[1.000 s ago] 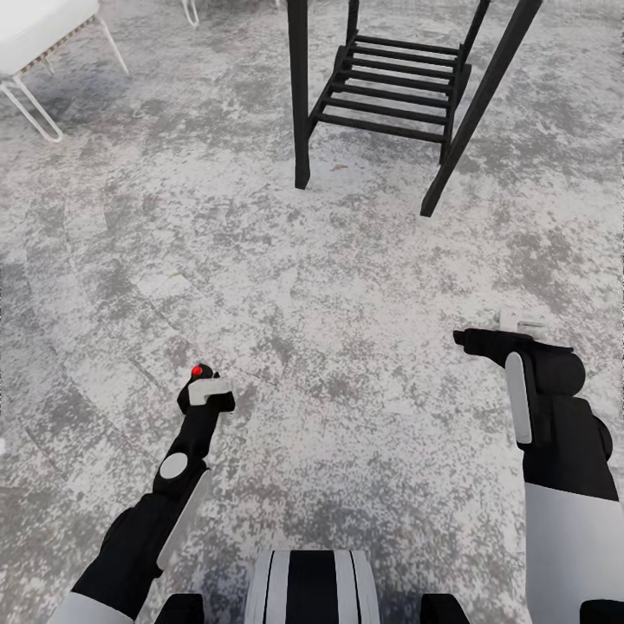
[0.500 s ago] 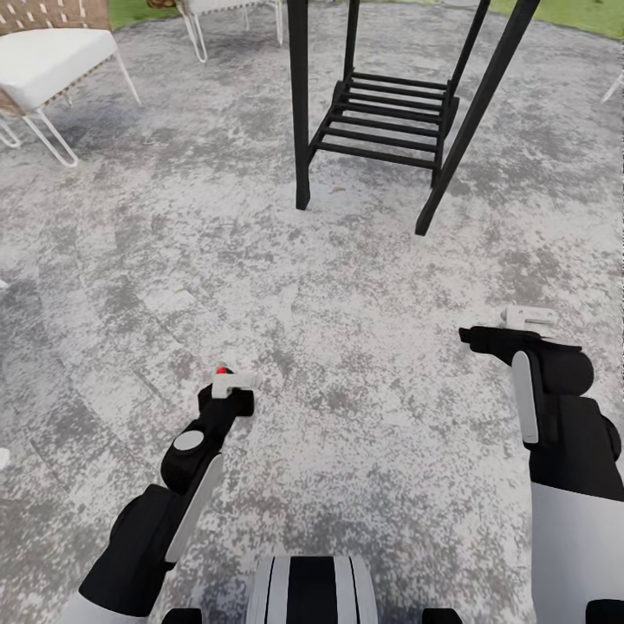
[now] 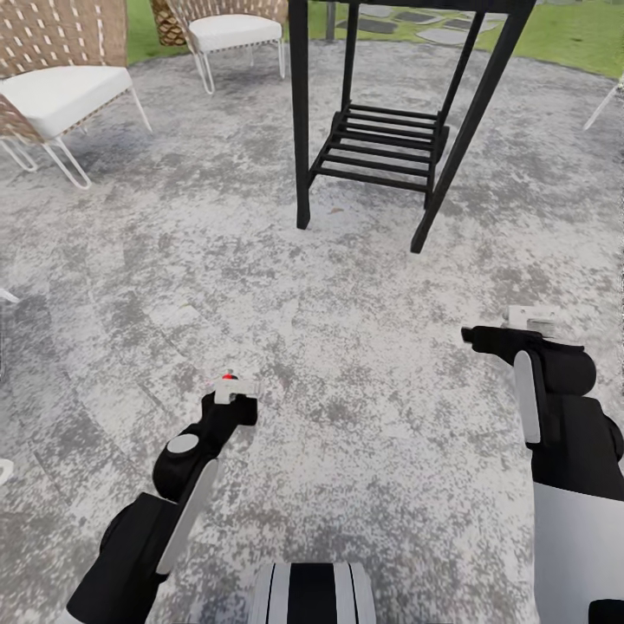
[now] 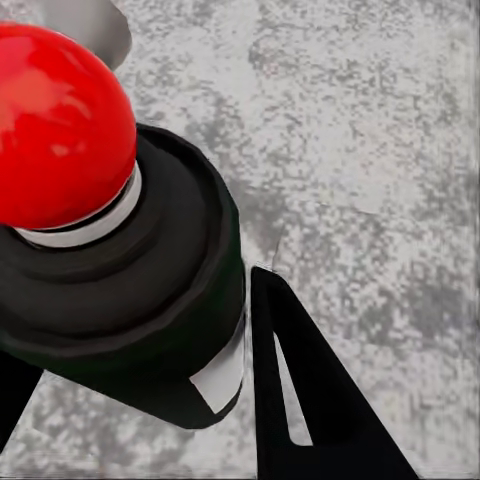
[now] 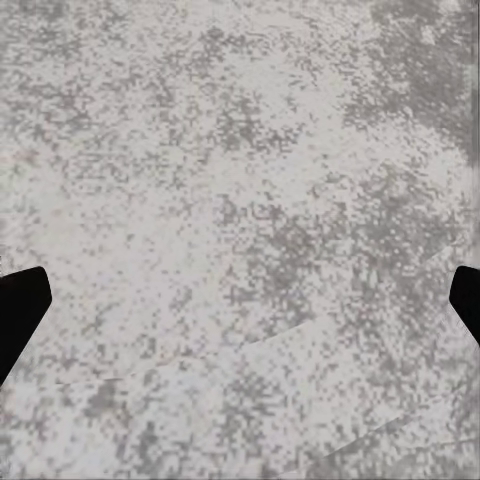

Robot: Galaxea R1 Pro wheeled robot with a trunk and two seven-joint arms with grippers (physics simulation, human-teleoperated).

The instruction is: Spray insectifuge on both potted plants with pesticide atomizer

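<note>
Far left: white-cushioned wicker chairs (image 3: pixel 65 95) on stone patio (image 3: pixel 347 295). Near left: left end effector (image 3: pixel 232 392) clamped around pesticide atomizer (image 4: pixel 130 280), red tip up. Far centre: black slatted stand (image 3: pixel 386 143). Near right: right end effector (image 3: pixel 520 322) spread wide, empty.

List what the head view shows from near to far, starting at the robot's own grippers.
Left gripper holding the pesticide atomizer → right gripper → black slatted stand on the stone patio → white chairs → lawn with stepping stones.
</note>
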